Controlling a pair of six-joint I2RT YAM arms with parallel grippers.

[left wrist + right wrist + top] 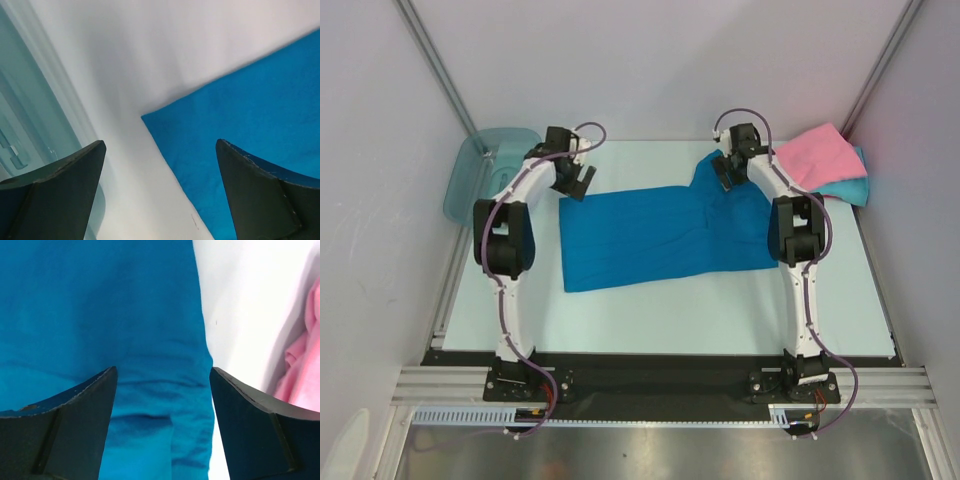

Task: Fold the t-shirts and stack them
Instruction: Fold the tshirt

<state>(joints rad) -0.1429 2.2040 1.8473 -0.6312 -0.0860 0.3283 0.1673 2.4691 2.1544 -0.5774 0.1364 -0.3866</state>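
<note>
We see the deep blue t-shirt point(660, 235) spread flat across the middle of the counter point(650, 310). Its long side runs from 9 to 3 o'clock, and one sleeve sticks up toward 1 o'clock.

The pink t-shirt point(815, 152) lies folded at the counter's 2 o'clock corner, on top of the turquoise t-shirt point(848, 188). The turquoise one shows only as a strip along the pink one's 4 o'clock edge. This pair sits just beside the blue shirt's sleeve, and we cannot tell whether they touch it.

The left claw point(578, 180) hangs over the blue shirt's 10 o'clock corner. In its wrist view the claw point(160, 142) is spread wide with nothing between its fingers: one fingertip is over bare counter and the other over blue cloth. The translucent teal bin point(480, 170) stands off the counter's 10 o'clock corner, just beyond that claw.

The right claw point(725, 172) is at the sleeve, at 1 o'clock from the shirt's centre. Its wrist view shows it gaping wide and gripping nothing, with blue cloth filling the gap between the fingers point(75, 405). We cannot tell whether the tips touch the cloth. Pink cloth shows at that view's 3 o'clock edge.
</note>
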